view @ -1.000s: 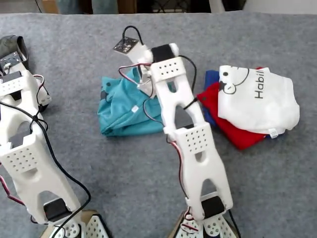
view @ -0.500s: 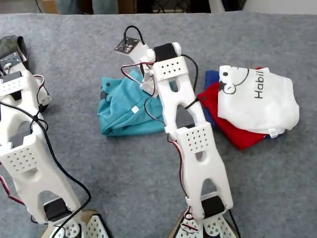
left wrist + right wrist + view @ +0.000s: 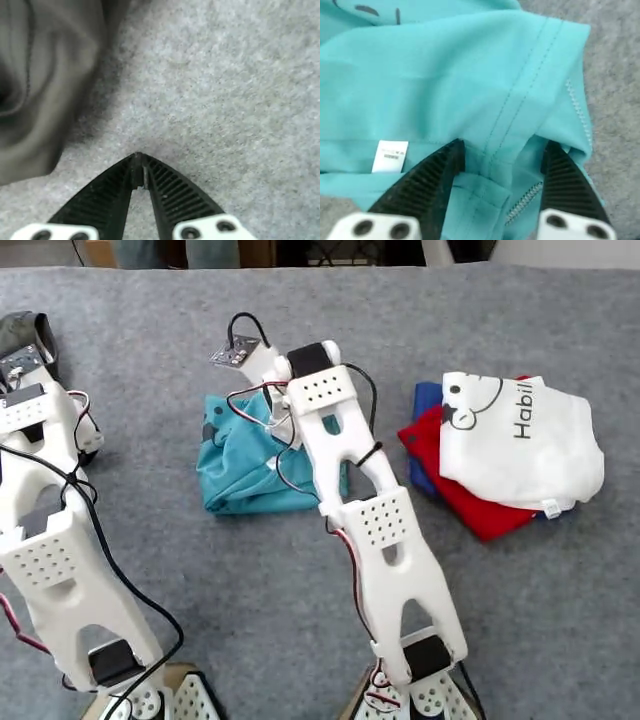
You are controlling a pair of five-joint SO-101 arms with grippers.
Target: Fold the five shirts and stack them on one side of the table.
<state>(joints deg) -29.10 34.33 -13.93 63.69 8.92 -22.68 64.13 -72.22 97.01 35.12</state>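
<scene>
Right gripper (image 3: pixel 504 150) is hanging spread open over a teal shirt (image 3: pixel 445 75) at mid-table.
Left gripper (image 3: pixel 140 157) is resting pinched closed beside a grey shirt (image 3: pixel 35 75); a white shirt (image 3: pixel 525 440) is lying atop a red shirt (image 3: pixel 470 505) on the table's (image 3: pixel 250 580) right side.

Teal shirt (image 3: pixel 240 468) rumpled ctr; white/red/blue stack (image 3: pixel 520 440) beside; grey shirt (image 3: pixel 18 330) apart

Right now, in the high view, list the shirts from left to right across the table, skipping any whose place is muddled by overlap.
grey shirt → teal shirt → white shirt
</scene>
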